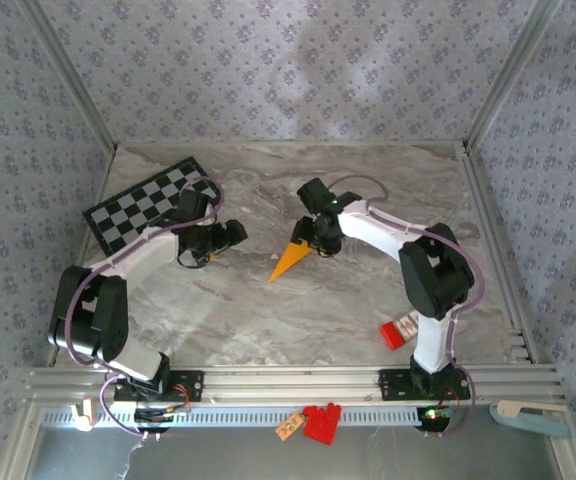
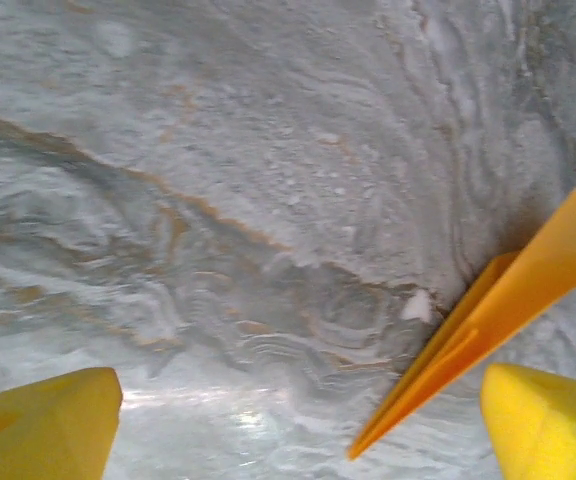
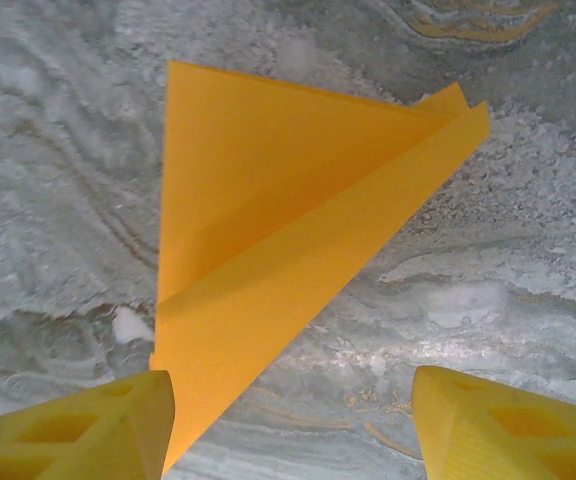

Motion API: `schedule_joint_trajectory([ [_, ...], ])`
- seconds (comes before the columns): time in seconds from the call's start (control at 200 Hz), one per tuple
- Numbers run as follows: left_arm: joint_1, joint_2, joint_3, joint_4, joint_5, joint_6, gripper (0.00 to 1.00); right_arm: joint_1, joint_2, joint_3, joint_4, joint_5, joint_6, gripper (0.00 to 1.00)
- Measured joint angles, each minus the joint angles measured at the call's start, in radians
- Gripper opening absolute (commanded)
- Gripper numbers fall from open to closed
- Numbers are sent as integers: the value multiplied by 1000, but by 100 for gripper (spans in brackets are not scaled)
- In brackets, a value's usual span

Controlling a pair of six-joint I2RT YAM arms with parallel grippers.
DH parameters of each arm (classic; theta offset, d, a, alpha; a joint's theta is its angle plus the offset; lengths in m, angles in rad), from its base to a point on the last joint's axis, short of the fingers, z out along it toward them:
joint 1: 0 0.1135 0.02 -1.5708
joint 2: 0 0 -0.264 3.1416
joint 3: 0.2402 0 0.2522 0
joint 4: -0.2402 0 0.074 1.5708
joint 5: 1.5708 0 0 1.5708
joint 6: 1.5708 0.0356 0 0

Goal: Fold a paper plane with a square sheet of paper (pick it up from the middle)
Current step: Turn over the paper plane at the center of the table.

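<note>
The paper plane [image 1: 290, 262] lies flat near the centre of the desk [image 1: 268, 320], nose toward 7 o'clock. The left pincer [image 1: 234, 235], at its 10 o'clock, gapes wide and empty. The right pincer [image 3: 293, 430], at 1 o'clock, stands open over the tail, seemingly not touching it.

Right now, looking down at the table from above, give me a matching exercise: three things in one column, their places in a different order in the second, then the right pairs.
Things:
1. paper plane
2. checkered board
3. small red block

Places:
A. far left of the table
B. near right of the table
C. middle of the table

Pairs: 1-C, 2-A, 3-B.
</note>
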Motion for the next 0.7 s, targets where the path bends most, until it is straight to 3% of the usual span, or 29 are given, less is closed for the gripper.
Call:
schedule_joint_trajectory([
  [0.435,54,-71,-75,-8,-47,94,100,85,206,272,-220,129,121,69],
  [0.705,67,-70,-89,0,-43,101,100,104,229,296,-282,198,152,58],
])
